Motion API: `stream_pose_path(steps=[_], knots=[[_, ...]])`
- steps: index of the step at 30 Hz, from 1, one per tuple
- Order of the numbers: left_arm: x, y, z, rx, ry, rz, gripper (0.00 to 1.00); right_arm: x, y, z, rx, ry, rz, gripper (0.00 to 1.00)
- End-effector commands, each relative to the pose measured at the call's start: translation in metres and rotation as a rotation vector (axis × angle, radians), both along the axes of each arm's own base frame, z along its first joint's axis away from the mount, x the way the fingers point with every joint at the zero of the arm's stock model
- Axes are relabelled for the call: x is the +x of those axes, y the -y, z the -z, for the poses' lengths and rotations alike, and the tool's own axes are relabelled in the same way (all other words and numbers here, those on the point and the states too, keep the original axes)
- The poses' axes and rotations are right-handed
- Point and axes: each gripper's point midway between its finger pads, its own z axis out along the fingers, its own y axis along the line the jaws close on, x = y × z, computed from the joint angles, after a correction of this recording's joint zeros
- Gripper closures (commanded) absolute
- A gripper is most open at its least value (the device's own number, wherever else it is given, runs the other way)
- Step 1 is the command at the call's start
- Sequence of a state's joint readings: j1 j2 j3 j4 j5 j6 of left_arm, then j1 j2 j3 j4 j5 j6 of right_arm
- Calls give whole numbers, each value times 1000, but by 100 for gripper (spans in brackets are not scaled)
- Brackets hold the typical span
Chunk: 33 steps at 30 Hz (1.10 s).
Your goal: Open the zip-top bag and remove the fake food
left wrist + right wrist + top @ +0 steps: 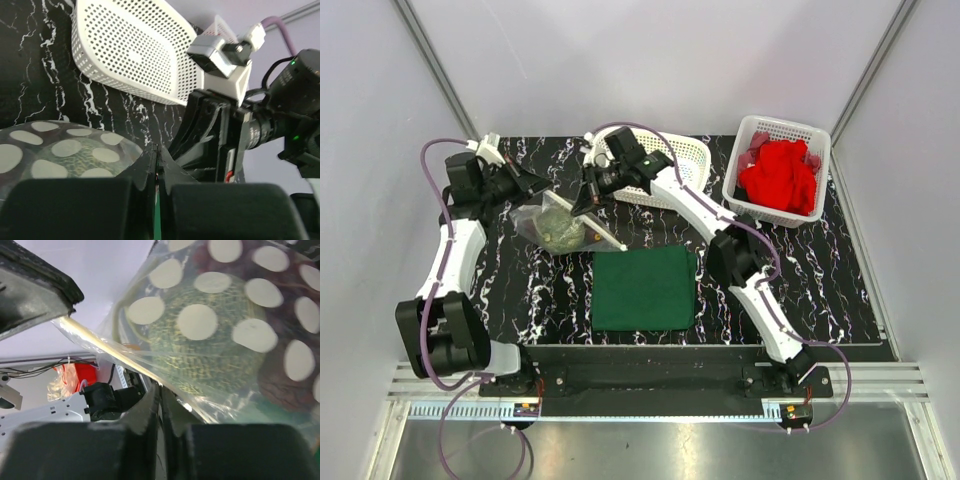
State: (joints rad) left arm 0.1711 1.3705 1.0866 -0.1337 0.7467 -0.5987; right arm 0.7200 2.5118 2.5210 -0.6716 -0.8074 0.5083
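The left gripper [546,189] and the right gripper [587,208] each have their fingers pressed together, pinching the top edge of the bag [554,228] from opposite sides. The clear bag sits between them at the far left of the table [820,290], with a green ball [210,335] and dark red berries [280,380] inside. A green cloth [645,288] lies just beside it toward the near edge, an upright basket [670,165] lies behind the right gripper, and a second basket [752,130] holding a red cloth [778,180] stands at the far right corner.

Overhead looking down, wrist views close, sharing zip-top bag [200,340]
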Motion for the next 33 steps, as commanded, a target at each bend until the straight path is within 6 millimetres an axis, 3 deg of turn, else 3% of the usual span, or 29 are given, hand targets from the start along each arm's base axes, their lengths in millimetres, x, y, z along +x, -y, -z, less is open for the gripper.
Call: stream_pose_path(steps=[1,4,9,13,22,25,30,33], knots=[[7,-4,3,57,8,16,100,25,37,-55,48,95,84,84],[8,-4,5,58,8,27,100,21,44,-42,37,76,45,71],[9,-3,3,71,25,42,100,9,53,-7,-27,74,-18,59],[10,-2,0,60,25,47,100,7,52,9,-36,74,-60,57],[19,-2,-18,46,55,45,100,-20,34,23,-46,54,-133,50],[24,-2,-25,33,62,40,100,-20,28,19,-29,50,-136,50],[29,0,-34,9,78,30,100,-21,14,6,19,22,-120,72],[34,3,-39,0,83,11,100,-19,2,4,27,13,-90,79]])
